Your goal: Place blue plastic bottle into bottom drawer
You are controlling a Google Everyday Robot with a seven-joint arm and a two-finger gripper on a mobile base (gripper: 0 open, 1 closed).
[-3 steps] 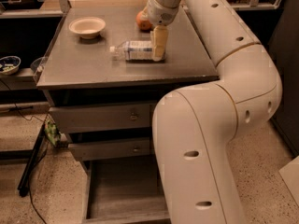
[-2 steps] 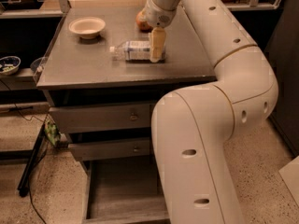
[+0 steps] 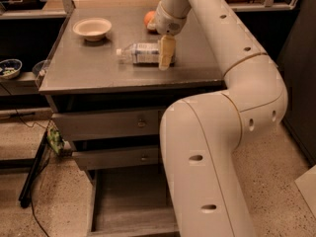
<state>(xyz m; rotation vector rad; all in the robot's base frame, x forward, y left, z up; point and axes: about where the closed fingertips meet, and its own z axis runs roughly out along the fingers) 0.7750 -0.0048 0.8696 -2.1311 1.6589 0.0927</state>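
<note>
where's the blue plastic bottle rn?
Camera view: the blue plastic bottle lies on its side on the cabinet top, right of the bowl and nearer the camera. The end effector is at its base end.

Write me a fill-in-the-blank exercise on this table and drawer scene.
1. The blue plastic bottle lies on its ____ on the table.
2. The gripper is at the bottle's base end, away from its white ____.
3. The bottom drawer is pulled ____.

Missing words: side; cap; open.
</note>
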